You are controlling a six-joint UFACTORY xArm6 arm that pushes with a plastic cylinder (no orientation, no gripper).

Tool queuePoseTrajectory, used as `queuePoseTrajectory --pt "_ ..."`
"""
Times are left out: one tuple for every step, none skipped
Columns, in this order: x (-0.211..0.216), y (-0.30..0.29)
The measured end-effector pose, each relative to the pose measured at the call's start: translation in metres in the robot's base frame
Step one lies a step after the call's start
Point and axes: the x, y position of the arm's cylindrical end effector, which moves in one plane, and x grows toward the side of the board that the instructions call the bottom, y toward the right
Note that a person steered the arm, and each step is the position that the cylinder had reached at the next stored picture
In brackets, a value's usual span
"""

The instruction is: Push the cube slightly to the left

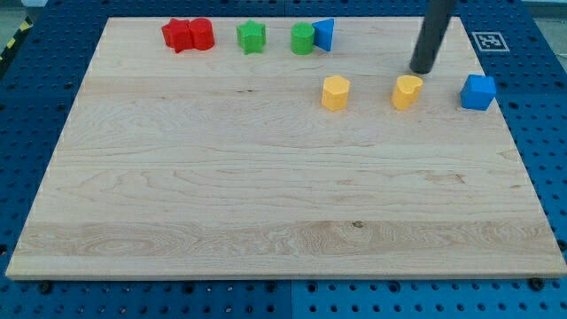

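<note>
Tip (pixel 423 71) of the rod was recorded just above and to the right of the nearer yellow block (pixel 407 92), close to touching it; contact could not be judged from this angle. No pincer was fitted, so nothing was gripped or held. The blue cube (pixel 477 92), taken as the task's piece, was noted near the right edge of the wooden board (pixel 266 204), apart from the tip and to its right. For a leftward push, the tip would probably need to be brought round to the cube's right face, where little board was left.

A second yellow block (pixel 336 92) was logged further left. Along the top edge were noted two red blocks (pixel 188 35) touching, a green star-like block (pixel 252 36), and a green block (pixel 303 38) pressed against a blue triangular one (pixel 324 34). The rod's upper part was cut off by the view's top. Exact shapes of the red pair were hard to make out.
</note>
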Motion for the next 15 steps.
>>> queuePoseTrajectory --pt "0.002 0.043" --pt "0.010 0.070" --pt "0.022 0.073" --pt "0.025 0.073" --pt "0.033 0.069" --pt "0.045 0.065" --pt "0.051 0.061" --pt "0.051 0.061" --pt "0.051 0.059" --pt "0.030 0.046" --pt "0.020 0.076" --pt "0.022 0.128" --pt "0.024 0.129" --pt "0.064 0.129" --pt "0.138 0.129"
